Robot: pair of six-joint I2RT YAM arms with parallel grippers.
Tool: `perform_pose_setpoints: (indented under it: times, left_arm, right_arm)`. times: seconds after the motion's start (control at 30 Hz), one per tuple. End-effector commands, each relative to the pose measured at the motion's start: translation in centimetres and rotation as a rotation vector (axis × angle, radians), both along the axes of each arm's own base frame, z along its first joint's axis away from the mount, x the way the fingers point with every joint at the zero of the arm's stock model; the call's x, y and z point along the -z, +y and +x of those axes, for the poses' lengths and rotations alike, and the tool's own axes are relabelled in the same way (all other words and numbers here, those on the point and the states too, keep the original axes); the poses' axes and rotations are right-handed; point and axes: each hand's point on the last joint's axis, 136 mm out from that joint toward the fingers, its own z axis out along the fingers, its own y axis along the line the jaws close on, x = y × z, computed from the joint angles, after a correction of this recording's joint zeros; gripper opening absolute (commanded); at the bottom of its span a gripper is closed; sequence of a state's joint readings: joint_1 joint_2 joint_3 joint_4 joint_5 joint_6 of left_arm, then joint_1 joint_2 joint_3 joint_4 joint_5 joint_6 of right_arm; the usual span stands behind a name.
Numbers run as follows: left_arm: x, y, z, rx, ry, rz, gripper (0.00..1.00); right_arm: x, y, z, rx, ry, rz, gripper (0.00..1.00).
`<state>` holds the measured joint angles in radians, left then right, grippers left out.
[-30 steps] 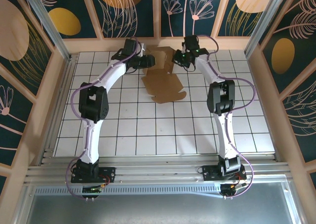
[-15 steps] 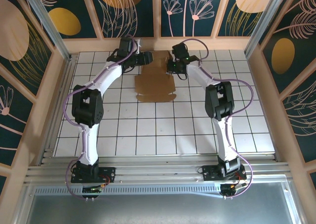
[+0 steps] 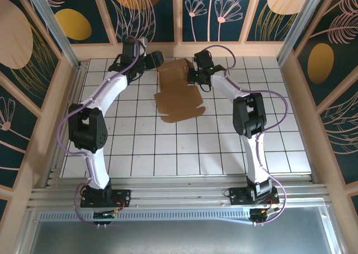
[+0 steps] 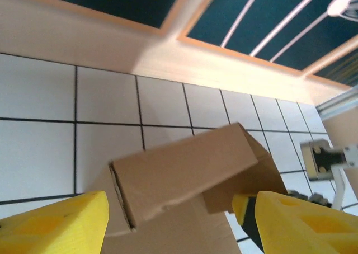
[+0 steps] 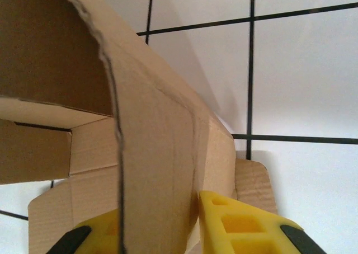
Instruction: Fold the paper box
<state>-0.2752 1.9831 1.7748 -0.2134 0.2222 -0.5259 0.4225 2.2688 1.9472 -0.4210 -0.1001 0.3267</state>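
While the right gripper [image 5: 159, 209] is pinching one raised flap [image 5: 156, 125], the paper box [image 3: 179, 100] at upper centre is lying mostly unfolded, left gripper [image 4: 170, 209] spread.

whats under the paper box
The white tiled table lies under the paper box; beneath its lifted far flap bare tile shows. Whatever sits under the flat near panel is covered by cardboard.
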Motion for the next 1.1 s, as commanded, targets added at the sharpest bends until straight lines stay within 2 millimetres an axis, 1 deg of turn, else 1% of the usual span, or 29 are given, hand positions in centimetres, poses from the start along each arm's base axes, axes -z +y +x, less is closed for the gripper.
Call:
perform_pose_setpoints:
  times: [0.0, 0.1, 0.17, 0.27, 0.33, 0.43, 0.5, 0.57, 0.63, 0.7, 0.8, 0.87, 1.0, 1.07]
  left_arm:
    - [3.5, 0.0, 0.8, 0.023, 0.126, -0.033, 0.69]
    - [5.1, -1.6, 0.6, 0.085, 0.183, -0.095, 0.68]
    - [6.1, -1.8, 0.7, 0.087, 0.201, -0.109, 0.67]
    - [7.3, -2.1, 0.6, 0.091, 0.231, -0.122, 0.59]
    - [8.0, -1.9, 0.5, 0.079, 0.250, -0.122, 0.56]
    - [9.3, -1.2, 0.0, 0.043, 0.281, -0.106, 0.56]
    - [9.7, -0.8, -0.2, 0.019, 0.286, -0.093, 0.57]
    - [9.5, 0.0, -0.2, -0.016, 0.275, -0.062, 0.58]
    - [9.0, 1.7, 0.1, -0.095, 0.249, 0.002, 0.59]
    - [8.2, 4.0, 0.2, -0.202, 0.222, 0.062, 0.61]
    - [6.9, 6.1, 0.1, -0.333, 0.199, 0.080, 0.63]
    - [6.2, 6.2, 0.0, -0.342, 0.184, 0.065, 0.63]
    - [4.9, 5.6, -0.3, -0.321, 0.150, 0.011, 0.64]
    - [4.6, 5.7, -0.7, -0.327, 0.143, 0.003, 0.64]
  right_arm:
    - [-3.0, 1.3, -0.3, -0.023, -0.040, 0.079, 0.22]
    - [-2.6, 1.2, -0.4, -0.016, -0.035, 0.069, 0.22]
    - [-2.4, 1.1, -0.5, -0.018, -0.035, 0.063, 0.22]
    - [-2.0, 1.2, -0.7, -0.019, -0.029, 0.057, 0.22]
    - [-1.9, 1.3, -0.8, -0.017, -0.032, 0.050, 0.22]
    - [-1.6, 1.4, -1.0, -0.018, -0.035, 0.037, 0.22]
    - [-1.5, 1.6, -1.2, -0.019, -0.036, 0.035, 0.21]
    - [-1.3, 1.6, -1.3, -0.018, -0.035, 0.029, 0.21]
    - [-1.3, 1.5, -1.3, -0.018, -0.039, 0.021, 0.21]
    - [-1.4, 1.5, -1.3, -0.018, -0.041, 0.017, 0.21]
    - [-1.4, 1.3, -1.4, -0.019, -0.046, 0.007, 0.21]
    - [-1.3, 1.3, -1.4, -0.020, -0.045, 0.004, 0.21]
    - [-1.1, 1.3, -1.4, -0.024, -0.041, 0.005, 0.21]
    - [-1.1, 1.4, -1.5, -0.026, -0.039, 0.007, 0.21]
